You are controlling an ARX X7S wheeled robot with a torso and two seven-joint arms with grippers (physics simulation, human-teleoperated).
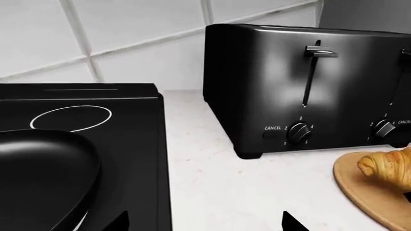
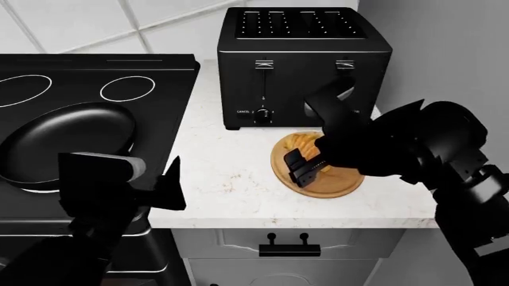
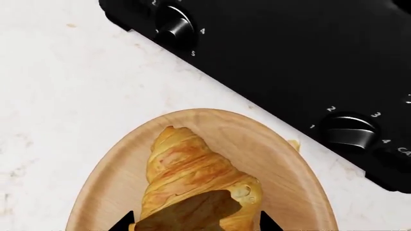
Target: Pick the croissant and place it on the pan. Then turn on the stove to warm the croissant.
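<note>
Croissant (image 3: pixel 192 178) on wooden board (image 3: pixel 276 159) just beside toaster (image 2: pixel 302 65), your right hand (image 2: pixel 306 164) spread over it, bare tabletop (image 2: pixel 223 173) between board and stove (image 2: pixel 95 77), pan (image 2: pixel 68 140) empty, left hand (image 1: pixel 205 222) spread.

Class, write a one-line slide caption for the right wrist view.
Right gripper poised open over the croissant on its wooden board, beside the black toaster.

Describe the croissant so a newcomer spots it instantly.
Find the black toaster on the white counter, right of the stove. Just in front of it lies a round wooden board. The croissant is the ridged golden-brown crescent on that board, under the right pincer.
</note>
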